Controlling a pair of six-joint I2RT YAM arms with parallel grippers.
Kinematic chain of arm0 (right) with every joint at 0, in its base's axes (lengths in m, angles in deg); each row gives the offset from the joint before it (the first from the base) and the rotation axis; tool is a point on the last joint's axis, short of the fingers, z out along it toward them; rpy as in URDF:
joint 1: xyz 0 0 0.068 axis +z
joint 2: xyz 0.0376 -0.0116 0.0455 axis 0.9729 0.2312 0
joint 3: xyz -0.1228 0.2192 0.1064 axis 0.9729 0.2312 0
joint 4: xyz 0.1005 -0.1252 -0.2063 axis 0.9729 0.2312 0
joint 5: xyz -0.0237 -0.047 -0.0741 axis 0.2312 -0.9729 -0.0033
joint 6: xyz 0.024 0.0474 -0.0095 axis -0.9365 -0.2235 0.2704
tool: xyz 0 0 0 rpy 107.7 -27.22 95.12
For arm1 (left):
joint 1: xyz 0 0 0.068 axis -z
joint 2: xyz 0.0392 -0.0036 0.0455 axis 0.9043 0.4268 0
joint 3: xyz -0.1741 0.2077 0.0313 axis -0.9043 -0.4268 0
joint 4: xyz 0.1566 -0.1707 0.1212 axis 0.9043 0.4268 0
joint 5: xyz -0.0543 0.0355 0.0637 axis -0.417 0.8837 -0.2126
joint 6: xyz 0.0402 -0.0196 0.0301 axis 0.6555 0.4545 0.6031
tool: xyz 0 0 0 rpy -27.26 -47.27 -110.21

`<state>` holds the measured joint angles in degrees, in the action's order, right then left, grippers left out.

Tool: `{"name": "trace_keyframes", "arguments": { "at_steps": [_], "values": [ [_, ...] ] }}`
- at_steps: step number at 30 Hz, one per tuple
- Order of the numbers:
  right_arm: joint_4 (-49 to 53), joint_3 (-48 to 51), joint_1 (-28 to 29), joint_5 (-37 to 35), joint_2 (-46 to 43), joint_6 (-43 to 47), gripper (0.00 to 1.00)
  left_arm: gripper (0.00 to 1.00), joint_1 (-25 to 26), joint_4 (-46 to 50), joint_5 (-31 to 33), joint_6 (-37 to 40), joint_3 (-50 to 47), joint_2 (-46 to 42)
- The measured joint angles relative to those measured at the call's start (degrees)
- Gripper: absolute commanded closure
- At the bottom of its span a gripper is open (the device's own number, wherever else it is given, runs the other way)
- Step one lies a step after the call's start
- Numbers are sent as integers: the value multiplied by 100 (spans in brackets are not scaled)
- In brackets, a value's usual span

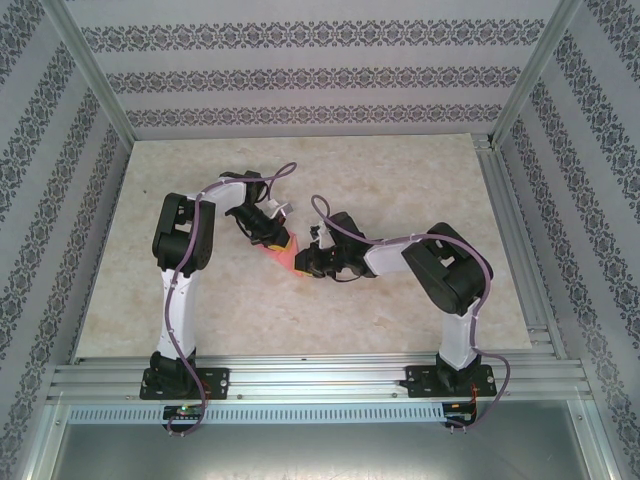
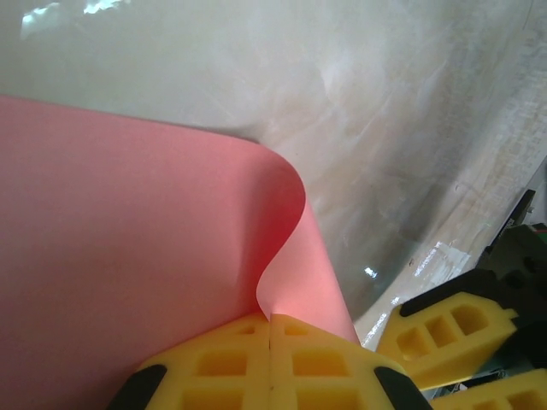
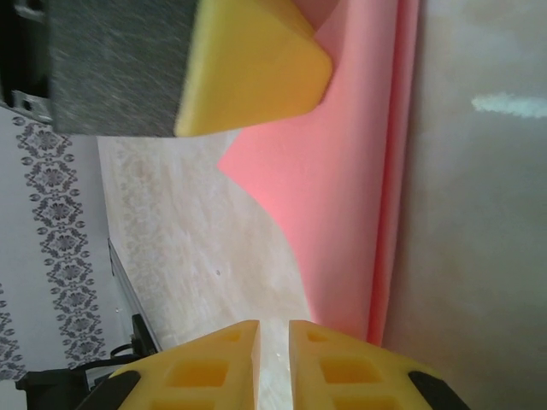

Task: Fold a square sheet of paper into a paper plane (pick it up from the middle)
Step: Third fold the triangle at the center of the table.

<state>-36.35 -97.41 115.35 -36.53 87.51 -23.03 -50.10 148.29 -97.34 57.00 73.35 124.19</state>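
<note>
One pink sheet of paper (image 1: 286, 254), curled over, lies near the middle of the surface (image 1: 400, 180), largely hidden beneath two end effectors. The left end effector (image 2: 270, 320) is clamped on it; the right end effector (image 3: 273, 342) stands slightly apart, holding nothing, beside its edge.

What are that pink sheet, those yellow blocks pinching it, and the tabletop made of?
Pink sheet: thin matte paper, judging by its soft curl and crisp edge. Yellow pads: probably moulded plastic or rubber, matte, with square hollows. Tabletop: stone-patterned and glossy enough to reflect light; possibly laminate rather than real marble.
</note>
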Motion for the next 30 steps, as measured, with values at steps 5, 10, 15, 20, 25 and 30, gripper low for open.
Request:
{"name": "trace_keyframes", "arguments": {
  "at_steps": [5,10,15,20,25,30],
  "values": [
    [625,-98,68,-258,26,264,84,95,0,0,-46,0,9,46],
    [1121,-313,122,-459,24,564,83,95,-2,0,-79,0,9,83],
    [1237,-361,131,-472,-7,636,83,95,-2,0,-79,0,11,83],
    [1263,-378,114,-446,-232,573,84,95,-2,0,-79,0,11,83],
    [1300,-623,90,-428,-251,568,86,96,-2,0,-79,2,11,90],
    [1729,-970,94,-627,-61,695,87,96,-2,0,-79,2,11,92]
  ]
}}
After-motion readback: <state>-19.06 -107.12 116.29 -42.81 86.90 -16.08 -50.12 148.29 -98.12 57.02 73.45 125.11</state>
